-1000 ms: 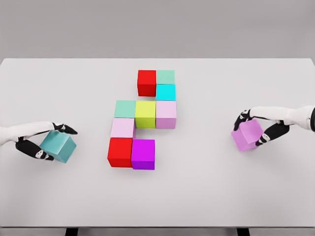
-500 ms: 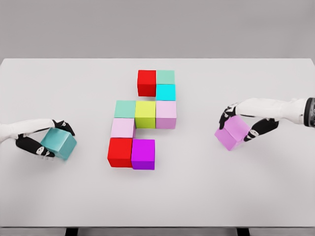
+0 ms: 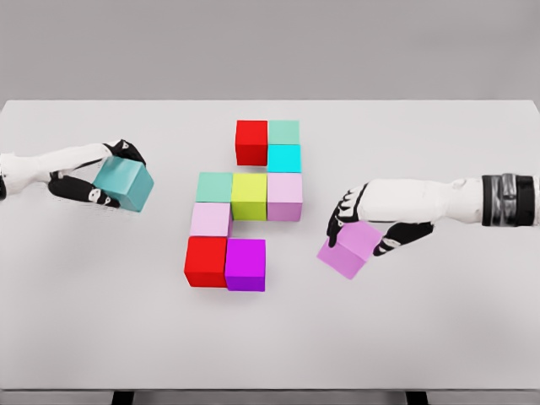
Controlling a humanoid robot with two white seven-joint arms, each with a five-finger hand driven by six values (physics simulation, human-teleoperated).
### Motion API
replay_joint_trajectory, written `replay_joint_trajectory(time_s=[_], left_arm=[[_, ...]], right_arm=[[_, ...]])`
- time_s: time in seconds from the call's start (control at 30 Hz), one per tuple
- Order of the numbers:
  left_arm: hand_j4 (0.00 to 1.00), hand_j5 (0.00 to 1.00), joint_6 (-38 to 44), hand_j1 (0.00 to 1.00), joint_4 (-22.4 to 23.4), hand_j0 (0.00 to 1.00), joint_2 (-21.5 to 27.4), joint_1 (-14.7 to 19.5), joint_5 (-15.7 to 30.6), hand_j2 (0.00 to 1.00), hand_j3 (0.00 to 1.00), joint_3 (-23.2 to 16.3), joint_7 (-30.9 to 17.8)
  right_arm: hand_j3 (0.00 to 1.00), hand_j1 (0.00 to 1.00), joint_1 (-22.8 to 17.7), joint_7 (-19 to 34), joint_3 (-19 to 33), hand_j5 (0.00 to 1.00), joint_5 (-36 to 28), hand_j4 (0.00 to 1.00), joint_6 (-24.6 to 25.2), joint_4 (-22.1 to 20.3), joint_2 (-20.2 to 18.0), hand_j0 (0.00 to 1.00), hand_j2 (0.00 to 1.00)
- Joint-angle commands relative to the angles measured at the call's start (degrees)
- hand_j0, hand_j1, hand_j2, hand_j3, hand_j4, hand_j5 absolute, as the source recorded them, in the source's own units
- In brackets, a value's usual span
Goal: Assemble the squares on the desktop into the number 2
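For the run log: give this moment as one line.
left hand: shut on teal cube | right hand: shut on violet cube | figure: nine cubes, incomplete

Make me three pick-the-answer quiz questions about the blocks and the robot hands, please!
1. Where is the yellow-green block?
A) middle row of the shape
B) in a hand
C) table edge

2. How many blocks sit in the shape on the table?
A) five
B) nine
C) ten

3. What is the right hand doing?
A) resting open
B) gripping a pink block
C) pointing

Answers: 1 A, it sits between the mint and pale pink blocks. 2 B, nine touch together. 3 B, its fingers wrap the block; the left hand grips a teal block.
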State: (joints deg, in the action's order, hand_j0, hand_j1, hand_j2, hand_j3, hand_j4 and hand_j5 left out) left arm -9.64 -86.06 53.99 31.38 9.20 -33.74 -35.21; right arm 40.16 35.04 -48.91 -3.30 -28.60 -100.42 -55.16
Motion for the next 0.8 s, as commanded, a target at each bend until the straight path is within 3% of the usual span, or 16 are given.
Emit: replay_joint_trajectory(time_s=[0.0,0.2,0.4,0.43,0.47,0.5,0.57,0.63,0.67,0.77], left_arm=[[0.23,0.23,2.26,0.23,2.47,0.23,-3.45,0.26,-0.14,0.23,0.23,-0.1,0.21],[0.23,0.23,4.9,0.23,9.24,0.23,-10.22,5.01,-2.16,0.23,0.23,-0.19,0.21],[0.21,0.21,7.45,0.21,18.2,0.21,-17.52,10.37,-5.59,0.21,0.21,-0.8,0.21],[0.21,0.21,7.45,0.21,19.87,0.21,-18.66,10.81,-6.03,0.21,0.21,-0.8,0.21],[0.21,0.21,7.53,0.21,21.28,0.21,-19.89,11.34,-7.08,0.21,0.21,-0.89,0.21],[0.21,0.21,7.53,0.21,22.69,0.21,-21.21,11.86,-8.75,0.21,0.21,-0.8,0.21],[0.21,0.21,7.45,0.21,24.88,0.21,-23.23,13.01,-10.34,0.21,0.21,-0.8,0.21],[0.21,0.21,7.53,0.21,26.29,0.21,-24.72,13.45,-11.39,0.21,0.21,-0.8,0.21],[0.21,0.21,7.62,0.21,27.52,0.21,-25.78,13.97,-11.57,0.21,0.21,-0.8,0.21],[0.21,0.21,12.54,0.21,27.88,0.21,-26.92,14.24,-11.75,0.21,0.21,-0.8,0.21]], right_arm=[[0.61,0.61,0.0,-0.04,-0.58,0.61,1.19,0.61,-0.23,-0.04,1.81,0.61,0.61],[0.61,0.61,0.79,-0.04,-1.45,0.61,3.39,0.61,-1.02,-0.04,3.66,0.61,0.61],[0.61,0.61,4.75,-0.04,-4.62,0.61,5.23,0.61,-0.15,0.05,7.44,0.61,0.61],[0.63,0.63,5.71,-0.04,-4.71,0.63,5.23,0.63,-0.14,0.05,7.62,0.63,0.63],[0.77,0.77,6.5,-0.04,-4.18,0.77,5.23,0.77,-0.23,0.05,7.0,0.77,0.77],[1.0,1.0,6.59,-0.04,-3.57,1.0,5.23,1.0,-0.93,0.05,6.12,1.0,1.0],[1.0,1.0,6.51,-0.04,-2.51,1.0,4.71,1.0,-1.46,-0.04,2.87,1.0,1.0],[1.0,1.0,5.54,-0.04,-2.07,1.0,4.53,1.0,-4.62,-0.04,-2.57,1.0,1.0],[1.0,1.0,4.66,-0.04,-2.25,1.0,4.79,1.0,-6.4,-0.04,-7.32,1.0,1.0],[1.0,1.0,2.99,-0.04,-2.6,1.0,4.88,1.0,-6.4,-0.04,-14.97,1.0,1.0]])
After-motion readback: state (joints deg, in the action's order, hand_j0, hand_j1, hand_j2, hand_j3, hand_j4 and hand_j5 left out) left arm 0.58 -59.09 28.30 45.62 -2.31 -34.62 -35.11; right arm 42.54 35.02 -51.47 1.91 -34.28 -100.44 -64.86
